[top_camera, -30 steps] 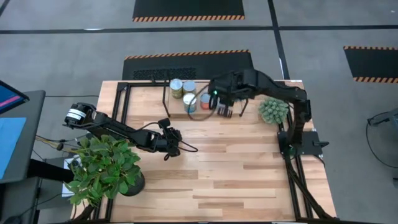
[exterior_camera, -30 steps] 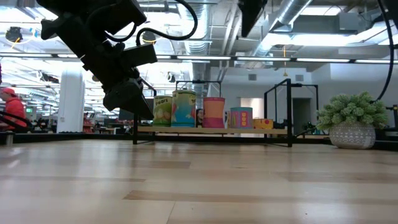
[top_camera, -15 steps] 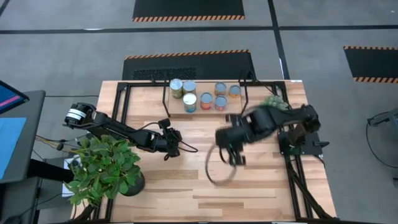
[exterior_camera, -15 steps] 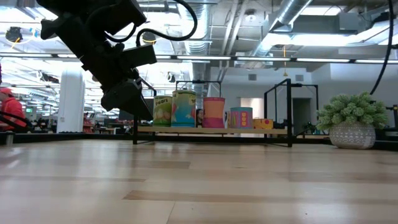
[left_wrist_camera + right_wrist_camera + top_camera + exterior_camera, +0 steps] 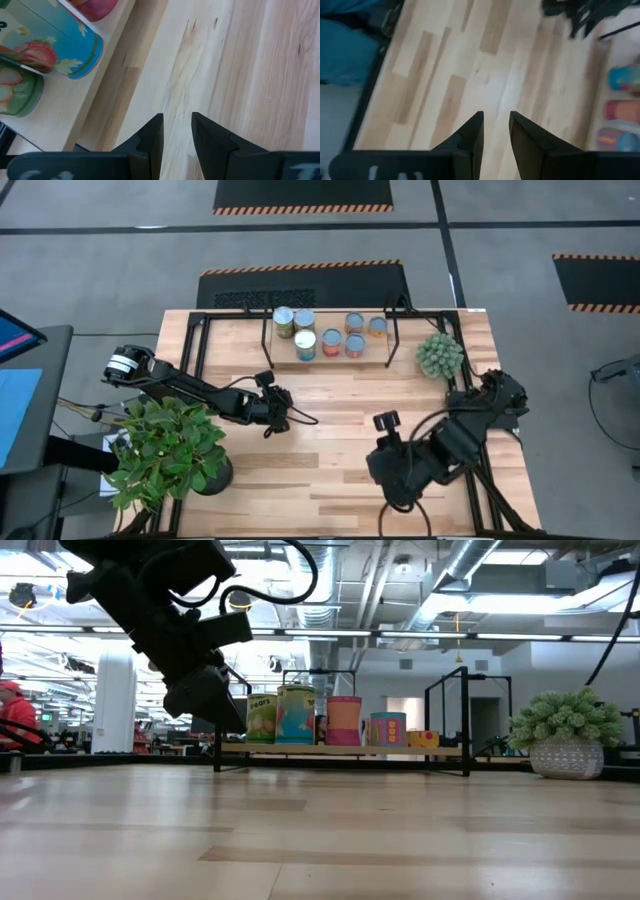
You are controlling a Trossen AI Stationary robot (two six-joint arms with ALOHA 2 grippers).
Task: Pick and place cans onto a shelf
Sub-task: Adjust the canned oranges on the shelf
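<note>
Several cans [image 5: 330, 335] stand upright on their bases on the low light-wood shelf [image 5: 375, 355] at the table's far middle. They also show in the low view [image 5: 343, 720] and the left wrist view [image 5: 65, 45]. My left gripper [image 5: 278, 416] hovers part open and empty over the table, left of centre and a little nearer than the shelf [image 5: 115, 75]. My right gripper [image 5: 380, 463] is part open and empty, held above the near right part of the table and pointing toward its left edge.
A large leafy potted plant [image 5: 165, 450] stands at the near left corner. A small potted plant [image 5: 440, 357] stands right of the shelf. Black frame bars [image 5: 330, 312] rise around the shelf. A person in red [image 5: 15, 710] is far off in the room.
My right gripper has drawn back from over the shelf's right half, swinging across the table's middle toward the near edge and down to the near right. The cans it covered stand on the shelf in plain view.
</note>
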